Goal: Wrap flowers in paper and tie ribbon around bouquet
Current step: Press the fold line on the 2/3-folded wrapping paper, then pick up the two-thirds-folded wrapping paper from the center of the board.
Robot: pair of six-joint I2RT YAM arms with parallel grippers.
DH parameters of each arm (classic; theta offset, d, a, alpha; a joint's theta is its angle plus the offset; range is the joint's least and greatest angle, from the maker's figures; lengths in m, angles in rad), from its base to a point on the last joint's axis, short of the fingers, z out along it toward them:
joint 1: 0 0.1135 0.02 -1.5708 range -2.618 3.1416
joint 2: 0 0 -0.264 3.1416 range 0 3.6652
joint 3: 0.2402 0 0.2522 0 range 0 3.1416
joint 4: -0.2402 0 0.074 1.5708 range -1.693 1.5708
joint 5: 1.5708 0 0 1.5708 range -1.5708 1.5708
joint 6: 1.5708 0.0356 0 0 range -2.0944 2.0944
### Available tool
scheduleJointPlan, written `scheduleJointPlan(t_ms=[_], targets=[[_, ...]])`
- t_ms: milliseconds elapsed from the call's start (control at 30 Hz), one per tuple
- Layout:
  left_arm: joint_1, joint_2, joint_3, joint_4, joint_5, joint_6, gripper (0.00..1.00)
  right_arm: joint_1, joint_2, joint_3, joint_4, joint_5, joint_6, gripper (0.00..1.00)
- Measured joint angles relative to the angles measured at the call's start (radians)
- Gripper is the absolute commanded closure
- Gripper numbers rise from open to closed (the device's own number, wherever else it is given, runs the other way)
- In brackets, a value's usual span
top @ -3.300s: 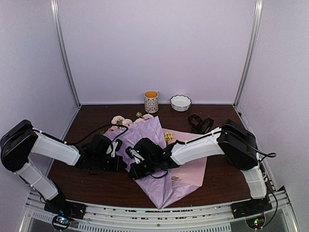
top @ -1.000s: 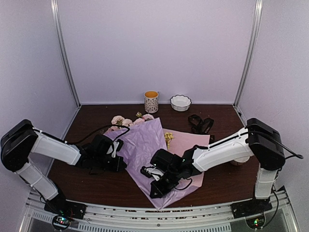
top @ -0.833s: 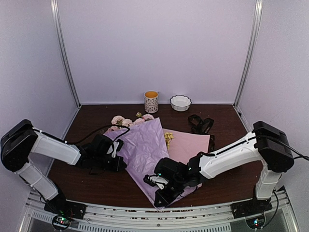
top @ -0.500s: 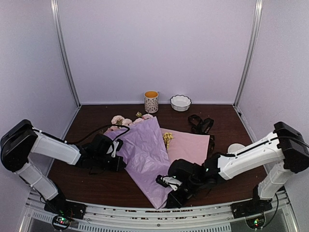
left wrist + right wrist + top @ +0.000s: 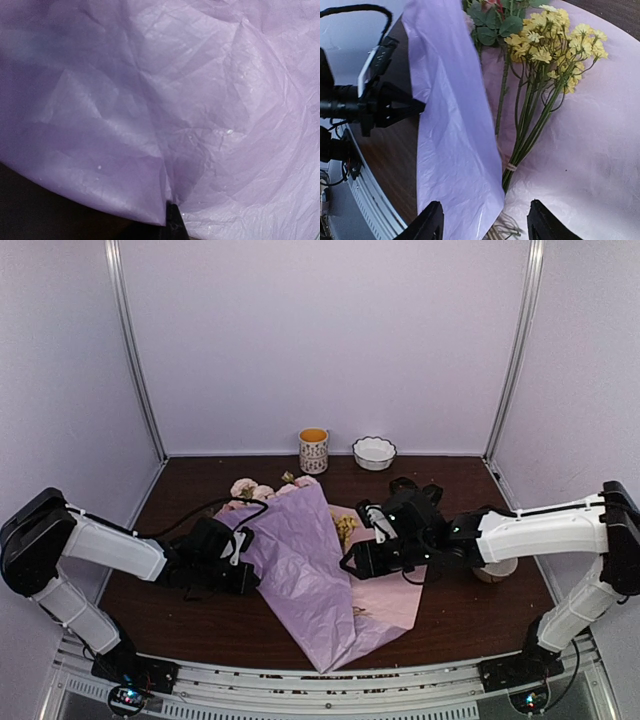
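The lilac paper (image 5: 300, 570) lies folded over most of the flowers, and its pale pink side (image 5: 395, 575) stays spread flat to the right. Pink rose heads (image 5: 252, 489) stick out at the far end. The yellow blossoms (image 5: 555, 35) and green stems (image 5: 530, 125) lie bare on the pink side. My left gripper (image 5: 250, 578) is shut on the paper's left edge, and paper (image 5: 165, 110) fills its wrist view. My right gripper (image 5: 487, 225) hangs open over the stem ends, holding nothing. The black ribbon (image 5: 404, 484) lies heaped behind the right wrist, partly hidden.
A patterned mug (image 5: 313, 450) and a white bowl (image 5: 374, 452) stand at the back of the brown table (image 5: 180, 625). A white round object (image 5: 497, 568) sits under my right forearm. A metal rail runs along the near edge.
My right gripper went from shut to open, letting go of the paper near the front edge, and swung back and right over the stems. The lilac flap settled over the flowers. The left arm stayed put.
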Motion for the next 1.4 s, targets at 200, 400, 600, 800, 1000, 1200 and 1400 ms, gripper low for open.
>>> scheduleJointPlan(t_ms=[200, 400, 600, 800, 1000, 1200, 1400], targets=[[0.000, 0.000, 0.000, 0.000, 0.000, 0.002, 1.00, -0.041, 0.215, 0.124, 0.037, -0.011, -0.027, 0.49], [0.000, 0.000, 0.000, 0.000, 0.000, 0.003, 1.00, -0.063, 0.274, 0.151, 0.100, -0.045, -0.038, 1.00], [0.000, 0.000, 0.000, 0.001, -0.001, 0.004, 1.00, -0.096, 0.275, 0.109, 0.190, -0.067, 0.011, 1.00], [0.000, -0.001, 0.000, 0.000, -0.001, 0.005, 1.00, -0.120, 0.313, 0.095, 0.224, -0.089, 0.043, 1.00], [0.000, -0.035, -0.002, -0.035, -0.014, 0.023, 0.74, -0.139, 0.360, 0.096, 0.231, -0.112, 0.076, 1.00], [0.000, -0.099, 0.023, -0.170, -0.075, 0.091, 0.69, -0.146, 0.393, 0.099, 0.233, -0.133, 0.087, 1.00], [0.000, -0.209, 0.118, -0.278, -0.144, 0.172, 0.61, -0.147, 0.406, 0.101, 0.234, -0.133, 0.107, 1.00]])
